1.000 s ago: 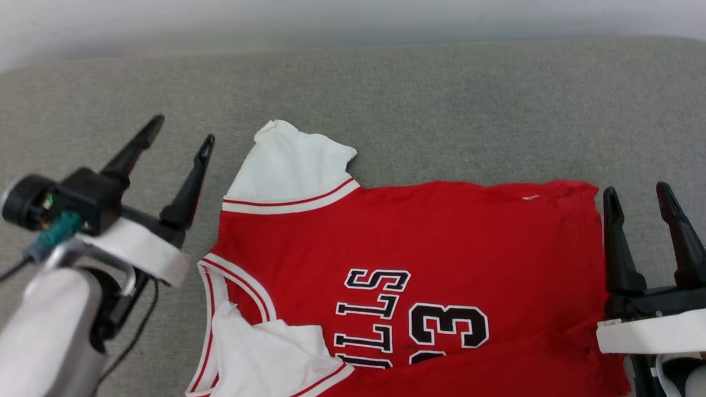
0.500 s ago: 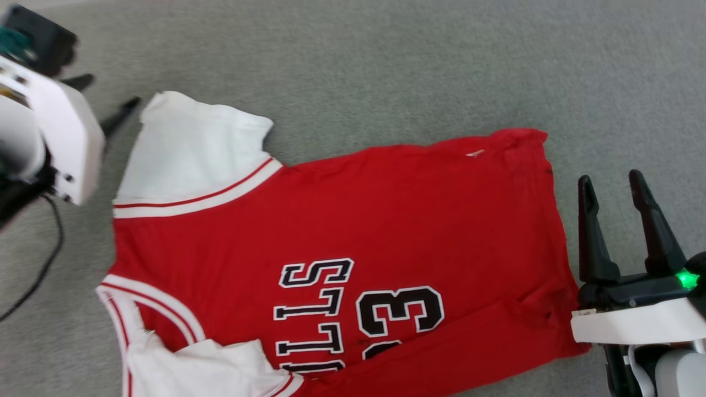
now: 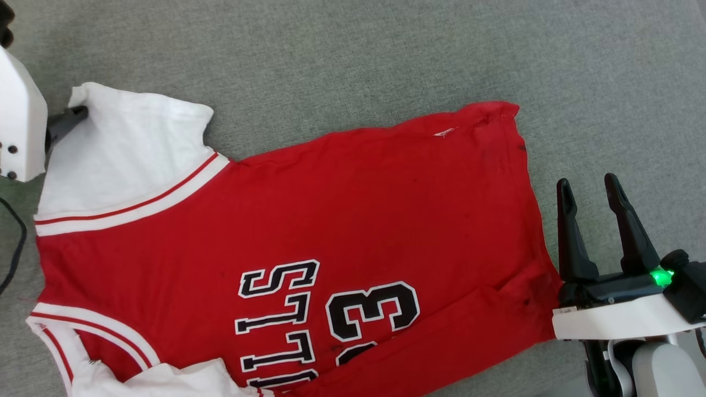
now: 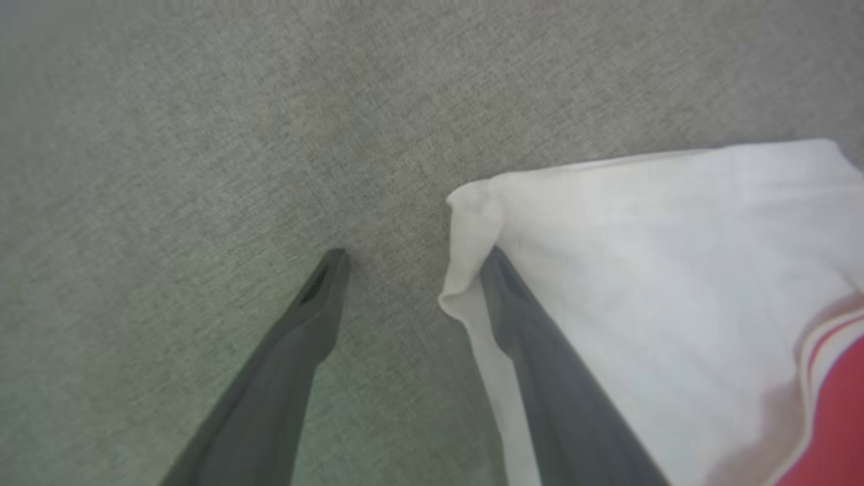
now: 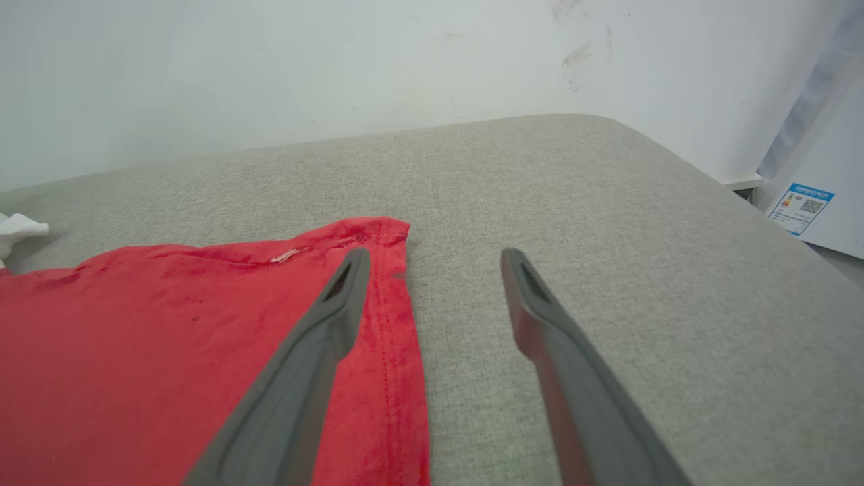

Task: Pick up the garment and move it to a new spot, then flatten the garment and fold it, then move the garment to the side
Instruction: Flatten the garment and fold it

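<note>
The garment [image 3: 342, 204] lies spread on the grey cushioned surface [image 3: 386, 60]: a red jersey with black white-outlined lettering and numbers, and a white sleeve [image 3: 127, 154] at the upper left. My left gripper [image 4: 414, 260] is open at that sleeve's outer corner. One finger rests on the white cloth [image 4: 641, 270] and the other on bare grey fabric. In the head view one of its fingers [image 3: 66, 120] touches the sleeve's edge. My right gripper [image 3: 590, 190] is open beside the hem [image 5: 398, 324]. Its left finger hangs over the red cloth, its right finger over bare surface.
A second white sleeve [image 3: 165, 383] is folded over the jersey at the bottom edge. A black cable [image 3: 14, 242] hangs at the far left. A white wall [image 5: 337, 67] stands behind the surface. Past the rounded right edge is a white panel with a blue label [image 5: 803, 206].
The head camera has tilted down, so the whole picture has shifted. My left gripper has come from beside the jersey to the white sleeve's outer corner. The right gripper stays by the hem.
</note>
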